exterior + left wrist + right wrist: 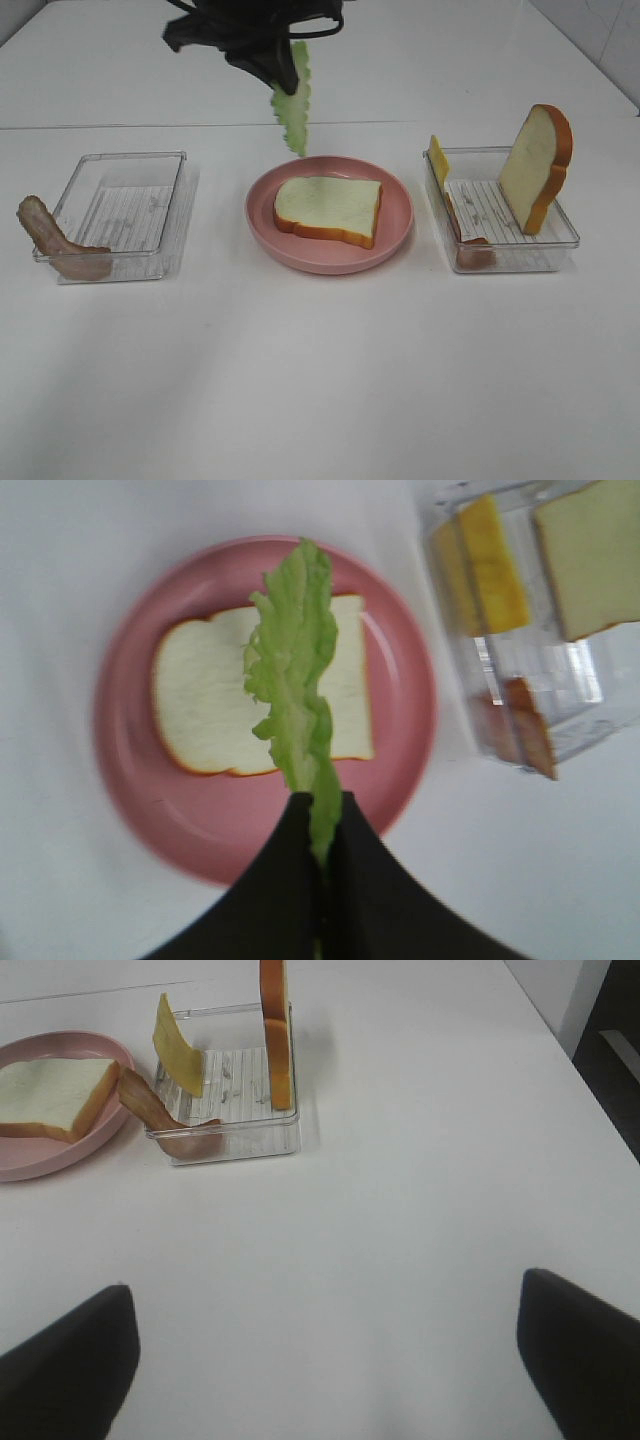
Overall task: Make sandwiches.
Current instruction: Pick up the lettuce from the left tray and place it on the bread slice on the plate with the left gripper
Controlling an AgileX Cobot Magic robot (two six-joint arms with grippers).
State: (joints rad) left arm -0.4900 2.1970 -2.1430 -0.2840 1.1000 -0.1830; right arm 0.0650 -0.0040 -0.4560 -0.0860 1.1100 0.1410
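Observation:
A green lettuce leaf (293, 108) (293, 670) hangs from my left gripper (283, 78) (321, 825), which is shut on its stem end above the back of the pink plate (398, 218) (205, 830). One white bread slice (328, 209) (205, 705) (50, 1095) lies flat on that plate. A second bread slice (538, 163) (274, 1030) stands upright in the right tray (560, 240), with yellow cheese (438, 158) (492, 562) (176, 1056) and a bacon strip (470, 243) (160, 1118) leaning on its left wall. My right gripper (320, 1360) is open over bare table in front of that tray.
A clear tray (120, 210) stands at the left, with another bacon strip (52, 240) draped over its front left corner. A seam in the white table top runs behind the plate. The table's right edge (560, 1050) is near the right arm.

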